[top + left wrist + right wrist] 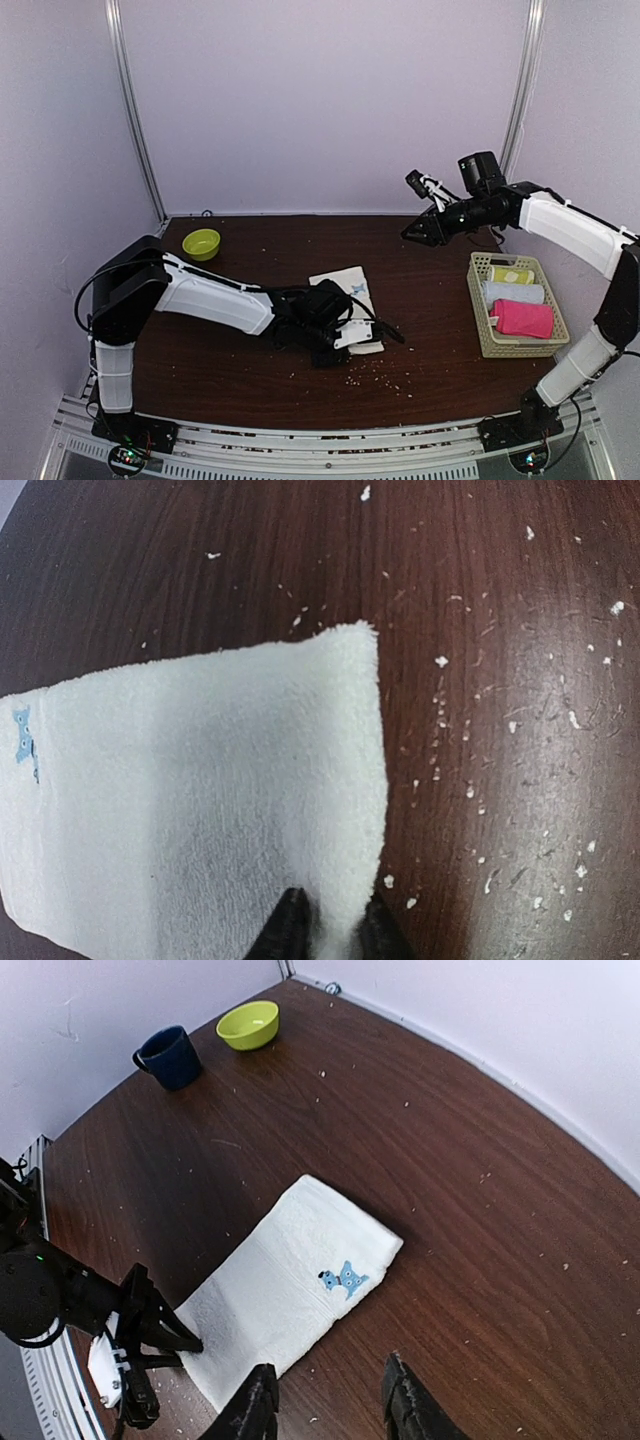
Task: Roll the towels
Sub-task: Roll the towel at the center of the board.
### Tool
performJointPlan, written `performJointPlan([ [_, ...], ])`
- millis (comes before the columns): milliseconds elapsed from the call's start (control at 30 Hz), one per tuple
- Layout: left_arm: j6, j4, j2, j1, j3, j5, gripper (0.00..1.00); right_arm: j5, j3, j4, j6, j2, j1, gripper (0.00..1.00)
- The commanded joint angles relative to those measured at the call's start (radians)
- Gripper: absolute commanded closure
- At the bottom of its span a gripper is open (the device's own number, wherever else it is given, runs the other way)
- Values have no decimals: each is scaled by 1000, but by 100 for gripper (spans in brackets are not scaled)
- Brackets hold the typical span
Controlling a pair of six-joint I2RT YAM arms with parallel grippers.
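2 claws: left claw (328, 928) pinches cream towel (200, 780) edge, tips cut off; right claw (330, 1400) parted, empty.

Top external camera looks down from six o'clock, above and behind, over the whole table (250, 390). Left wrist camera sits close over the cream towel (200, 780). Right wrist camera, high at one o'clock, faces nine o'clock. All share that towel.

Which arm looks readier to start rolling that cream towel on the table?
Left. Its hand has the cream towel edge between its fingers, low on the table. The right hand hangs high and away, empty.
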Motion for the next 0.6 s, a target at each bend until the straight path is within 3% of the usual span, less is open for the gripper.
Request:
performJointPlan([
  [0,-3,-28,21,-4,-28,3,87,7,33,-73,-38,-79,-12,62],
  [167,-55,-43,-10,30,-23,144,98,-92,40,-186,-119,-114,-20,61],
  [367,-175,-119,35,111,74,472,100,-145,17,-269,-231,-140,-24,56],
  [567,-316,-79,90,192,89,764,100,-174,-26,-485,-497,-119,-16,55],
])
